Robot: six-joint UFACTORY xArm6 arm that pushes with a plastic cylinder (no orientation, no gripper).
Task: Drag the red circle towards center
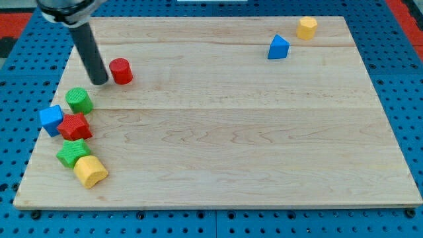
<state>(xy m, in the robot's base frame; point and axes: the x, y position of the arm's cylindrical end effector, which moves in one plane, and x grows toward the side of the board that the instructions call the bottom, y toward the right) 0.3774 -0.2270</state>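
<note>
The red circle (121, 71) is a short red cylinder standing at the upper left of the wooden board (225, 139). My tip (100, 82) rests on the board just left of the red circle, a small gap away or barely touching; I cannot tell which. The dark rod rises from the tip to the view's top left.
A cluster lies along the board's left edge: a green circle (79, 100), a blue cube (51, 119), a red star (75, 126), a green star (73, 153), a yellow heart (90, 171). At the top right sit a blue triangle (278, 47) and a yellow hexagon (307, 28).
</note>
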